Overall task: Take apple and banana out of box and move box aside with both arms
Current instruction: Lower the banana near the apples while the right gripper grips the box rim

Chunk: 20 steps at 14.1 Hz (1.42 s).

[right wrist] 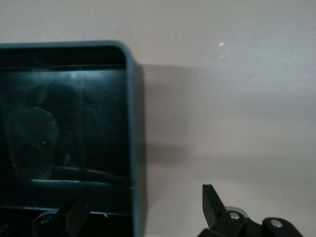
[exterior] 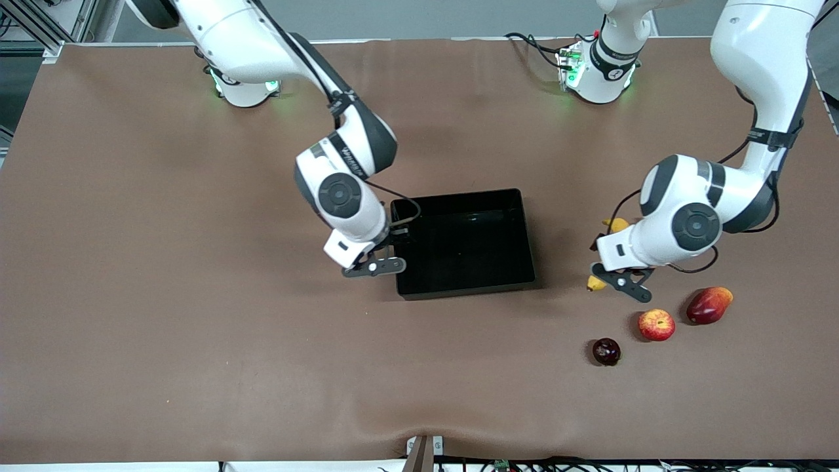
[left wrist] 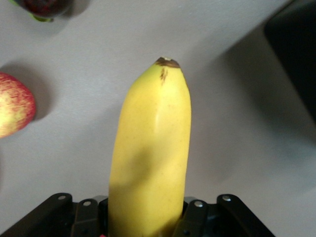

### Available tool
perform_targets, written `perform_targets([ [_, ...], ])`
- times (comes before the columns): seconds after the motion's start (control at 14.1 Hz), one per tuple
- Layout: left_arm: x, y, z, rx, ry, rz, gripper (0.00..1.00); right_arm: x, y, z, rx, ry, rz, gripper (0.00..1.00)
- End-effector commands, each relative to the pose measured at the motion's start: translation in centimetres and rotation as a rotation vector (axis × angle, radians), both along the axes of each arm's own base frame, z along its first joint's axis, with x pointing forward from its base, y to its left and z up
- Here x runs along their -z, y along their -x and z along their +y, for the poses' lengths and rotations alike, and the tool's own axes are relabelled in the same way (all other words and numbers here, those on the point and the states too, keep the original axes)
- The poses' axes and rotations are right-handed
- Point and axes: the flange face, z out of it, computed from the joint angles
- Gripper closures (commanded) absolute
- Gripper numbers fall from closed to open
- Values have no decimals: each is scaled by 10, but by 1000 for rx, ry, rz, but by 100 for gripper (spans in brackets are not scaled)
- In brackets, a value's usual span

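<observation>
My left gripper (exterior: pixel 623 278) is shut on the yellow banana (exterior: pixel 616 225), low over the table beside the black box (exterior: pixel 459 196), toward the left arm's end. In the left wrist view the banana (left wrist: pixel 150 158) sticks out from between the fingers of the left gripper (left wrist: pixel 148 217). The red-and-yellow apple (exterior: pixel 656 324) lies on the table nearer the front camera and shows in the left wrist view (left wrist: pixel 12 103). My right gripper (exterior: pixel 387 252) is open at the box's wall toward the right arm's end. In the right wrist view it (right wrist: pixel 143 202) straddles that wall (right wrist: pixel 133 123), one finger inside and one outside.
A red-orange mango (exterior: pixel 709 305) lies beside the apple toward the left arm's end. A small dark purple fruit (exterior: pixel 606 351) lies nearer the front camera than the apple. Nothing shows inside the box. Brown tabletop spreads all round.
</observation>
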Motion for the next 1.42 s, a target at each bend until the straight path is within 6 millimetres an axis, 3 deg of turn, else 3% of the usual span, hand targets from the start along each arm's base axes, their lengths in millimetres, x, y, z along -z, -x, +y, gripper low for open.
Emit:
perform_targets([
  [0.0,10,1,-3,63,3,-38,100,15,-3,9,19,-3,-43,0],
  [0.21,43,-3,21,87,-17,-60,100,45,-3,11,-81,99,-113,0],
  [0.43,73,5,39,65,31,-109,100,51,-3,12,-77,92,-121,0],
  [0.78,98,3,39,53,84,-155,100,55,1,20,-35,87,-118,0],
  [0.85,101,2,38,52,92,-164,100,55,2,21,-37,86,-116,19],
  [0.92,102,0,37,55,98,-178,97,55,2,21,-36,85,-115,48],
  [0.99,101,-2,41,57,93,-187,84,56,2,21,-35,85,-113,77],
  [1.07,100,-4,44,61,86,-193,46,54,2,22,-35,83,-113,100],
  [1.14,96,-5,47,66,80,-202,0,55,4,23,-35,80,-109,100],
  [1.35,66,-19,44,81,65,-259,0,50,4,24,-24,68,-99,100],
])
